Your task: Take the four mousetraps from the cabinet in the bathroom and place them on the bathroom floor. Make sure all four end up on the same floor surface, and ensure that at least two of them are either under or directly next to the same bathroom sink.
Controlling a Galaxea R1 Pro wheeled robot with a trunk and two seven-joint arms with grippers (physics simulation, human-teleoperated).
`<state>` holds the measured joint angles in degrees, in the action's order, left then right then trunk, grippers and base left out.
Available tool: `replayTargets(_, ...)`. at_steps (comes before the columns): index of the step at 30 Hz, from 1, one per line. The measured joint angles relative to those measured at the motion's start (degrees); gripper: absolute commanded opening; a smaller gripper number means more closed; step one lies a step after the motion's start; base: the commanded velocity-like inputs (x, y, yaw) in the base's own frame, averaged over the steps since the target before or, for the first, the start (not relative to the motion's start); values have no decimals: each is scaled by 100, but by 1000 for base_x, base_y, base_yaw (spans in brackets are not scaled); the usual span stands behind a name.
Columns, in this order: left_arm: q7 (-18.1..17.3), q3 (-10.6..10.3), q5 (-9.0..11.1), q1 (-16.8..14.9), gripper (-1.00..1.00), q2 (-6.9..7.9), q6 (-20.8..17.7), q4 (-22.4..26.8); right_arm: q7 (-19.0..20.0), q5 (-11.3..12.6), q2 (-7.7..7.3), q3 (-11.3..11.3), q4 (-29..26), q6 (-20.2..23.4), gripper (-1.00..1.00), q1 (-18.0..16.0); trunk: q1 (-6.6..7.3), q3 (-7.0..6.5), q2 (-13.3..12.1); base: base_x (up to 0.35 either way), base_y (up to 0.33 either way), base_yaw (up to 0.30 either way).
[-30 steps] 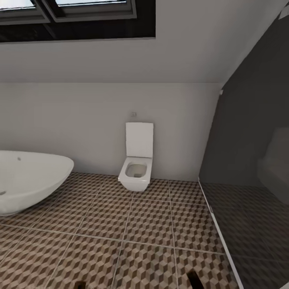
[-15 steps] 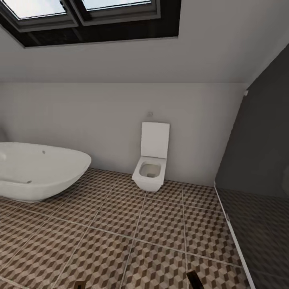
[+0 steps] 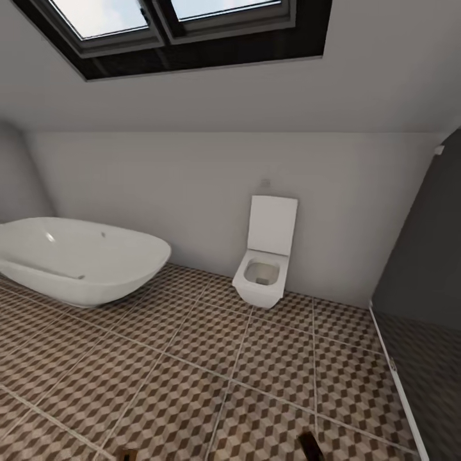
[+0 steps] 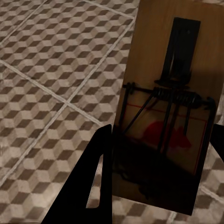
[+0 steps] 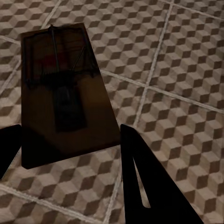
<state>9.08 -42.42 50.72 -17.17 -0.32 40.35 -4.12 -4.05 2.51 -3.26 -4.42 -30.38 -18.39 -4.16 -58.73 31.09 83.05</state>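
Left tool (image 4: 158,177) clamps mousetrap (image 4: 168,107); right tool (image 5: 70,149) clamps second mousetrap (image 5: 65,93). Both hang over bathroom floor (image 3: 192,358). Bathtub (image 3: 83,262) at 10 o'clock, toilet (image 3: 262,275) at 1. Risk: edge grips slip while driving; dropping here likely leaves traps away from sink.

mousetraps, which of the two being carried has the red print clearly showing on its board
The mousetrap in the left gripper: that mousetrap shows a clear red mark under its wire. The right gripper holds a mousetrap too shadowed, only faintly red.
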Motion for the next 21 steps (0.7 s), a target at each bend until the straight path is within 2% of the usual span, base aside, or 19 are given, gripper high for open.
replayTargets(21, 0, 0, 1, 0, -100, 0, 0, 0, 0, -2, 5, 0, -2, 0, -100, 1, 0, 0, 0, 0, 0, 255)
